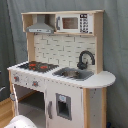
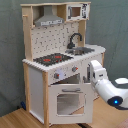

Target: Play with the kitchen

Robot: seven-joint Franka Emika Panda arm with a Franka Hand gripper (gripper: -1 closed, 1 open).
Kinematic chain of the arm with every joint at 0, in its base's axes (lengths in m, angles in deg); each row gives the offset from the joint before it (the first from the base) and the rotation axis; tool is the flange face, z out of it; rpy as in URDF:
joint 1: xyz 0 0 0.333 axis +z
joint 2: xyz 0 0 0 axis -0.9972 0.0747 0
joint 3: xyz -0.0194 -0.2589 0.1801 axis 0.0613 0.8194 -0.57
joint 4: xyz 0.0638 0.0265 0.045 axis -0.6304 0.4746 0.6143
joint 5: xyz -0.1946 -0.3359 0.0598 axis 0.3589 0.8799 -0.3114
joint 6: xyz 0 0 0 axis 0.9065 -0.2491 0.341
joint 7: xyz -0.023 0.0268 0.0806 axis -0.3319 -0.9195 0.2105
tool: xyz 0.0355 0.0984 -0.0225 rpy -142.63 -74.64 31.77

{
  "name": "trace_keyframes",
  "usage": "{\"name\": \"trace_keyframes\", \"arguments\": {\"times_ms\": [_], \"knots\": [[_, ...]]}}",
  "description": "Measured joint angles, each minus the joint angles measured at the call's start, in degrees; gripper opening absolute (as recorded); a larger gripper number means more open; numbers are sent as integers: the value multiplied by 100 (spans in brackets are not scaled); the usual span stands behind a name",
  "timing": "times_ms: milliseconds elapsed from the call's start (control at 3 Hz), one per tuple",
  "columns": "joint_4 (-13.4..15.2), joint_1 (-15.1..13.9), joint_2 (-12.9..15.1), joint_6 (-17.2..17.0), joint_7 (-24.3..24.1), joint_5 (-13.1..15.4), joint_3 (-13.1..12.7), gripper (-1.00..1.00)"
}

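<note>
Kitchen [image 2: 60,65] is standing upright on a wood floor against a grey curtain, filling most of both exterior views. Everything else is placed from it. Its grey hood [image 2: 49,20] is sitting at the top over the hob side, with a microwave panel [image 1: 76,23] beside the hood on the upper shelf. Below, the counter is carrying the red-ringed hob [image 2: 54,59] and, next to that, the sink [image 1: 74,74] with the black faucet [image 1: 85,59] arching over it. Under the hob, the oven door [image 2: 70,102] with its window is hanging partly open, tilting outward from the cabinet in the second exterior view; in the first exterior view the oven cavity is showing dark.

The arm [image 2: 107,87] is reaching in at oven level from the second exterior view's right, its white wrist lying just beside the door's upper edge and the knob panel [image 2: 65,74]. The gripper itself is not clear to make out past the wrist — whether its fingers are wide or narrow I cannot tell.

As a judgement, the step in hand is raising the gripper, while the oven door stays still. The next move calls for carrying the gripper on upward, leaving the door as it is — pushing straight in could jam the door or shove the light kitchen backward.
</note>
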Motion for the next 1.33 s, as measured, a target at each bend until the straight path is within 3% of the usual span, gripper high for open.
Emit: {"name": "trace_keyframes", "arguments": {"times_ms": [667, 1333], "knots": [[89, 170, 51, -41, 1224, -28, 382, 100], [450, 560, 113, -121, 2223, -29, 796, 100]]}}
